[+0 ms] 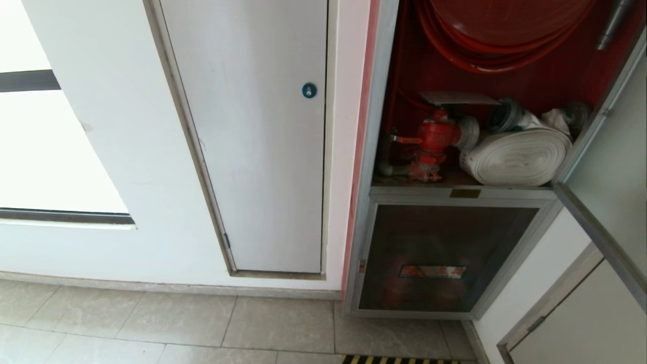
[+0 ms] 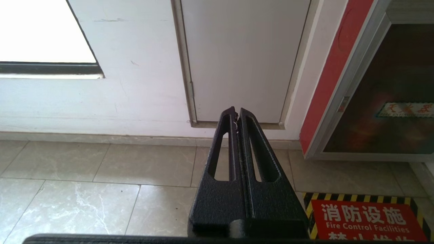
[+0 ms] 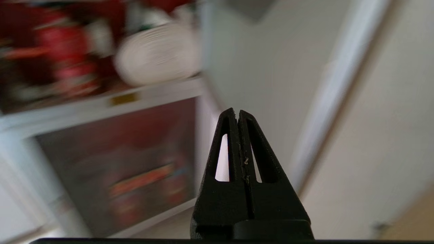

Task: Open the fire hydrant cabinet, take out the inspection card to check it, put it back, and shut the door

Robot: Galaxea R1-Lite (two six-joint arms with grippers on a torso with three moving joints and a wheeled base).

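The fire hydrant cabinet (image 1: 376, 151) stands open, showing a red hose reel (image 1: 505, 30), a red valve (image 1: 434, 136) and a white rolled hose (image 1: 520, 156). On top of the valve lies a flat pale sheet (image 1: 457, 97), which looks like the inspection card; its print cannot be read. The door (image 1: 606, 167) is swung out to the right. My right gripper (image 3: 237, 113) is shut and empty, below the rolled hose (image 3: 159, 54) and pointing at the open door's inner side. My left gripper (image 2: 236, 112) is shut and empty, low over the floor. Neither arm shows in the head view.
A plain white panel with a round blue lock (image 1: 309, 90) is left of the cabinet. Below the open compartment is a smaller glass panel with a red label (image 1: 434, 263) and a brass plate (image 1: 465, 193). A red floor sign (image 2: 366, 217) lies before the cabinet.
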